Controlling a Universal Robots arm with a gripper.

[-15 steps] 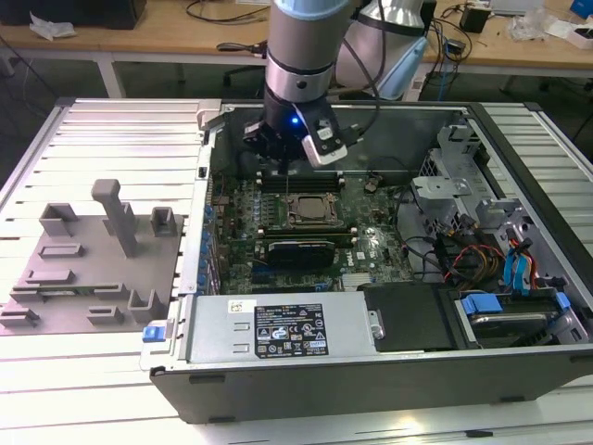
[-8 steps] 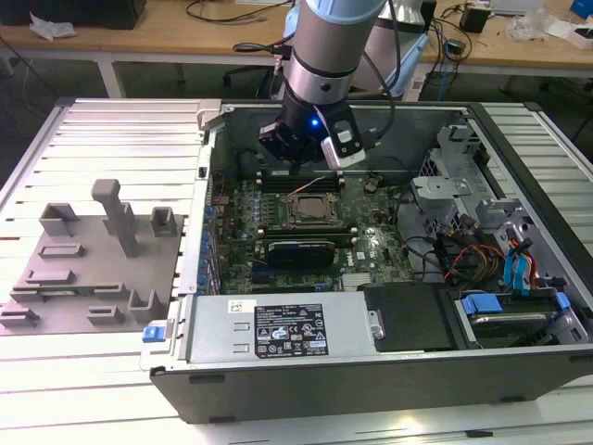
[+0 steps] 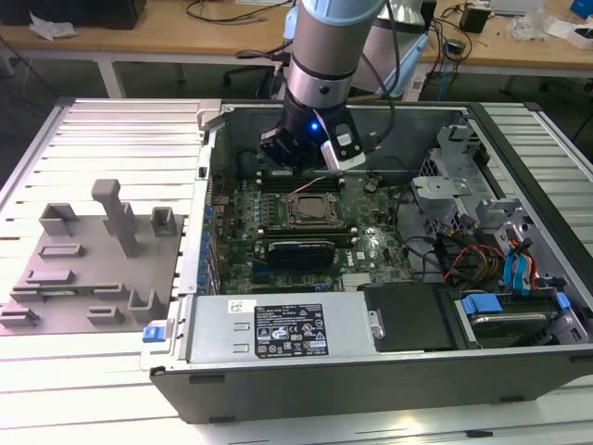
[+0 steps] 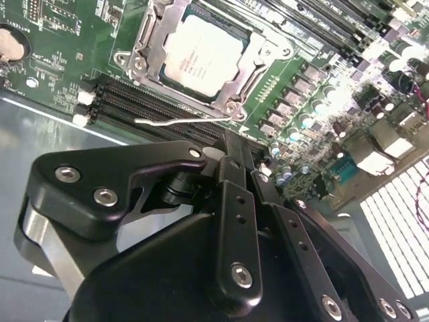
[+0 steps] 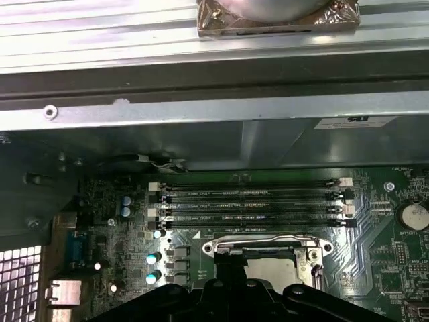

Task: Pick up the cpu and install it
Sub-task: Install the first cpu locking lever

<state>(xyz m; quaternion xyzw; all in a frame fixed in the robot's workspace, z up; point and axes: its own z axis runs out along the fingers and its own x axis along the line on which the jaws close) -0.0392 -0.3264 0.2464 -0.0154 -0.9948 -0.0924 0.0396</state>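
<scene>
1. While the arm (image 3: 320,56) is held over the open computer case (image 3: 371,385), its gripper (image 4: 231,141) is seen low above the green circuit board (image 3: 389,227), close to the case's far wall in the exterior view.
2. In the second wrist view the gripper's two halves are seen closed together into one narrow tip, and nothing is held between them.
3. The cpu (image 4: 201,57) is found lying flat in the socket (image 3: 311,208), its silver top showing through the metal frame (image 4: 149,30) folded around it. Seating is judged to be done, or nearly so.
4. The cpu is placed just ahead of the gripper's tip, near but not touching. In the exterior view the socket is set just toward the viewer from the gripper.
5. Between tip and socket a thin wire lever (image 4: 177,121) is seen. Its long axis is seen slanting up and away from the frame's corner, across the dark memory slots (image 4: 127,94). It is judged to be loose rather than latched, though this cannot be confirmed.
6. The grey fixture plate (image 3: 83,269) is seen well apart, outside the case on the exterior view's left.
</scene>
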